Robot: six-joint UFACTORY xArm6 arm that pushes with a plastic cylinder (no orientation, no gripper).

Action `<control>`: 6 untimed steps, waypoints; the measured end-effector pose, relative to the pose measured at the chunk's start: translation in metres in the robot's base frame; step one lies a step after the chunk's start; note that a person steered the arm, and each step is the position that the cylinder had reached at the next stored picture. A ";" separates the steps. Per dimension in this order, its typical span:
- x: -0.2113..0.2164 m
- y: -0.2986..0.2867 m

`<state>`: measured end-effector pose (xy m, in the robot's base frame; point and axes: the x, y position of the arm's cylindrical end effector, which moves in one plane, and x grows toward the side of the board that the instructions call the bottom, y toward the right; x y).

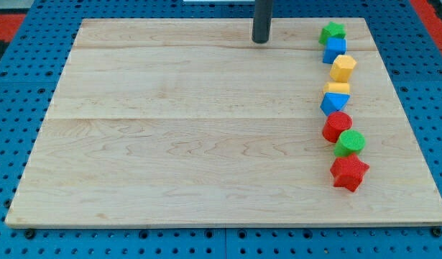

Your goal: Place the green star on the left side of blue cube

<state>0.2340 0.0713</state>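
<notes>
The green star [333, 31] sits at the top of a column of blocks near the board's right edge. The blue cube [335, 50] lies just below it, touching it. My tip [260, 41] rests on the board near its top edge, well to the left of the green star and the blue cube, touching no block.
Below the blue cube the column runs on: a yellow hexagon [343, 67], a yellow block [336, 88], a blue block [335, 103], a red block [337, 126], a green round block [349, 142] and a red star [348, 173]. The wooden board [177, 129] lies on a blue pegboard.
</notes>
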 end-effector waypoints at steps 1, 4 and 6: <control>-0.016 0.021; -0.033 0.095; -0.019 0.168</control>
